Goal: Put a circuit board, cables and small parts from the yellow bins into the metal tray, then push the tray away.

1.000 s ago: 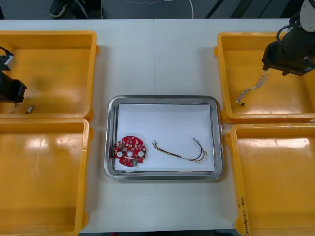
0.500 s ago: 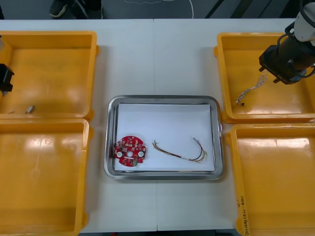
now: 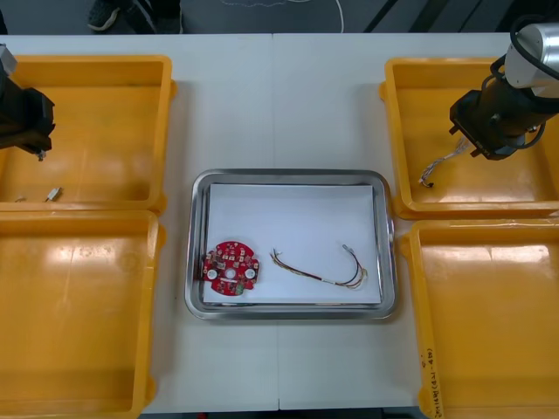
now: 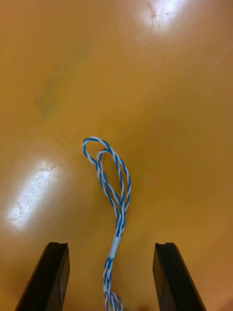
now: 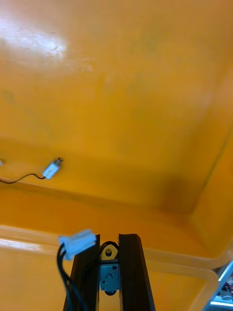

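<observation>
Since the earlier frame the left claw (image 5: pixel 109 239) is swinging in from the bench (image 3: pixel 279 105) edge, over the far left bin (image 3: pixel 96 63). It is pinching shut on a small motor with black wires (image 5: pixel 76 241), with the white plug hanging just beside its fingers. A second black lead (image 5: pixel 48 171) is lying on the bin floor beyond it.

The right claw (image 4: pixel 110 248) is edging down in the far right bin (image 3: pixel 472 63), gaping wide. A blue and white cable (image 4: pixel 112 194) is lying loose between its fingers.

The tray (image 3: pixel 288 175) is sitting between the two claws, holding a red board (image 3: pixel 231 269) and a red and yellow cable (image 3: pixel 319 272).
</observation>
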